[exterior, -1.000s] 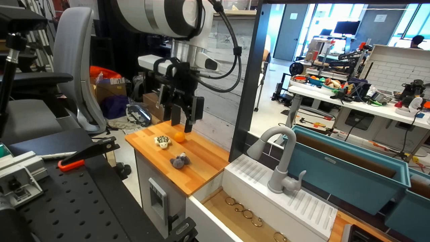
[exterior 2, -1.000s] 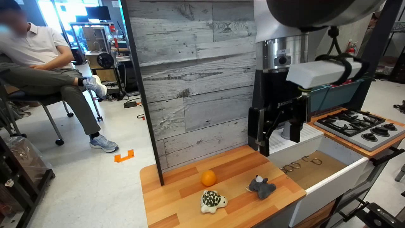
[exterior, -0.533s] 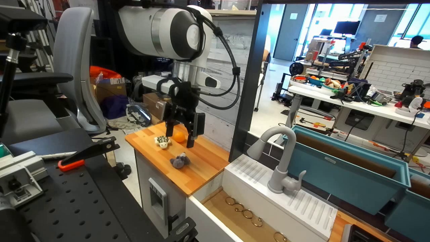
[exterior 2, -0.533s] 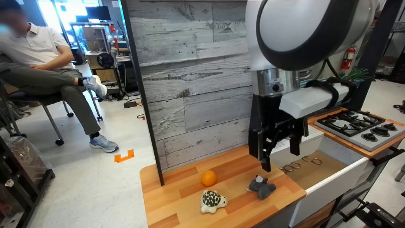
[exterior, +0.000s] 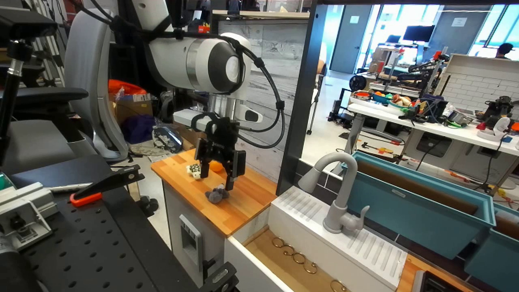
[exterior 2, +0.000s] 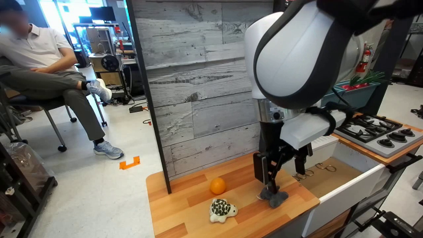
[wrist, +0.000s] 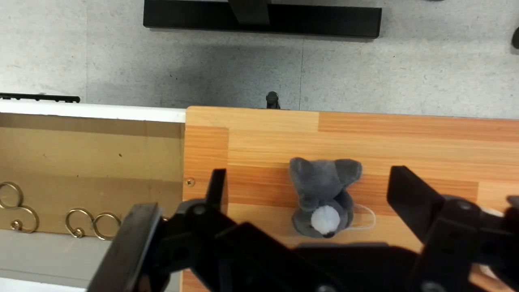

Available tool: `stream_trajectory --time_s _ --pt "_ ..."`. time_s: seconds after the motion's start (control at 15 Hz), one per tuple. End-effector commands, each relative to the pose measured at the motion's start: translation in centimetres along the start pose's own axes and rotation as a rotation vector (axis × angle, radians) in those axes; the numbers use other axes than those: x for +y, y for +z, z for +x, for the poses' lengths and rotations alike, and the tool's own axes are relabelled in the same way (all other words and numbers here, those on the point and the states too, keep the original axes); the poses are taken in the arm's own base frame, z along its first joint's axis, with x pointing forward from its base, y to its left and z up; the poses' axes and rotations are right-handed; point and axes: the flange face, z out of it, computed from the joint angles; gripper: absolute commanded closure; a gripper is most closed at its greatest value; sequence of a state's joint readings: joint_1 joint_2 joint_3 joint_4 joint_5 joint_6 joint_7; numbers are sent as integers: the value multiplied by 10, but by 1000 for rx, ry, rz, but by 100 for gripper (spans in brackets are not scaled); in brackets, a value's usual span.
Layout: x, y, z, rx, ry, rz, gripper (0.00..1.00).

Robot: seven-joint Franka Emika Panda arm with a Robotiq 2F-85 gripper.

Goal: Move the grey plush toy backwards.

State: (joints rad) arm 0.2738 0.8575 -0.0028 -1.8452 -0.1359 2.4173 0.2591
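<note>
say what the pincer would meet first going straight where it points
Pointing down, the open pincer would likely meet the grey plush toy, between its fingers in the wrist view; depth is unclear, so the wooden counter may come first.

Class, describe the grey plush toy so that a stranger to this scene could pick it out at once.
Find the grey plank wall, then the wooden counter at its foot. Of the small things there, the grey plush toy lies nearest the white-walled basin. Unlike the orange ball and the cream toy turtle, it is dark grey with a white, black-tipped tuft.
</note>
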Motion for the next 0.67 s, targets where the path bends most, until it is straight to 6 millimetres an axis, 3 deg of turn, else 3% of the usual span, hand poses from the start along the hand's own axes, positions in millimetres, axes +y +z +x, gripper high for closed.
stream_trajectory --time_s 0.0,0.53,0.6 --pt "-6 14 17 9 -21 -25 0" --pt "-20 47 32 17 -94 -89 0" --pt "-23 50 33 24 -112 -105 25"
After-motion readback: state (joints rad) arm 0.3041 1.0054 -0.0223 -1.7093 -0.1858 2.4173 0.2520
